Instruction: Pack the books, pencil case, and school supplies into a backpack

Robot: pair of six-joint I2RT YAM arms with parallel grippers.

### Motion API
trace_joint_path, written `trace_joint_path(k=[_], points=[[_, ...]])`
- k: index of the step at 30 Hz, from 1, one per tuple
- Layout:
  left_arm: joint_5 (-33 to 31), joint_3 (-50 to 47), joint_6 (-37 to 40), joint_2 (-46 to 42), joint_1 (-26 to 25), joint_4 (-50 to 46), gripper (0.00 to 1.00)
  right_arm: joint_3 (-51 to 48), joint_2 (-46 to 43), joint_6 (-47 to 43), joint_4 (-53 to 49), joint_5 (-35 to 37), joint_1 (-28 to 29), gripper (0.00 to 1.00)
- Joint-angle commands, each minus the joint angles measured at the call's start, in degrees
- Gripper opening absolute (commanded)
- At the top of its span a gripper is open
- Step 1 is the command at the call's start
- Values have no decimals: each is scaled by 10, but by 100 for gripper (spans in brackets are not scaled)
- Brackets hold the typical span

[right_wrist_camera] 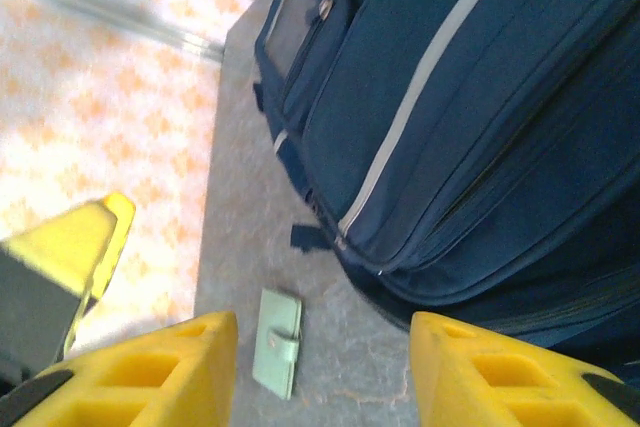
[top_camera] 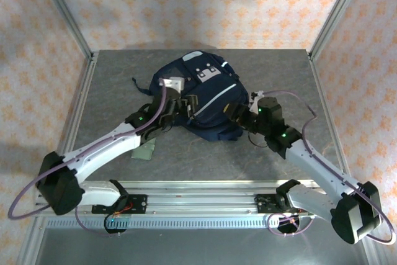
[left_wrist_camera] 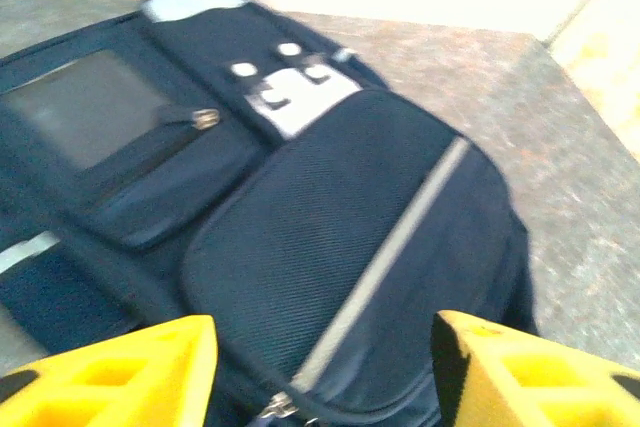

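**Both grippers released beside a soft, bulging backpack**

The backpack [top_camera: 205,91] lies front-up in the middle of the desk [top_camera: 279,72], toward the far side, with its white patches at the far end and its bulk toward the arms. The left gripper [left_wrist_camera: 322,335] hovers at the bag's near-left edge with its yellow fingers [left_wrist_camera: 130,372] spread wide. Nothing sits between them, and the front pocket and its grey stripe [left_wrist_camera: 400,237] show beyond. The right gripper [right_wrist_camera: 325,332] is at the bag's near-right corner, likewise released and holding nothing; the wallet on the desk shows through its gap.

A pale green wallet [right_wrist_camera: 278,342] lies flat on the desk just off the bag's near-left side, apart from the fabric and beneath the left arm in the top view.

The backpack is limp cloth. It looks likely to sag, fold and slide under a push rather than hold its shape, and it seems full enough to be fairly heavy. A pinch on smooth panel fabric would probably slip. The seam ridges, a strap or the edge of the zip opening look like better holds, with one gripper steadying while the other works.

The wallet looks light, thin and fairly stiff. Lying flat, it gives little to grab, so a pinch across its short width at an edge seems the best bet.
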Motion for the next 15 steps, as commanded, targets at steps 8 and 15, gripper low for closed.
trace_joint_path(k=[8, 15], points=[[-41, -215, -191, -140, 154, -90, 78, 36, 90, -92, 61, -47, 87, 48], [-27, -314, -262, -180, 191, -81, 81, 47, 137, -98, 79, -53, 110, 48]])
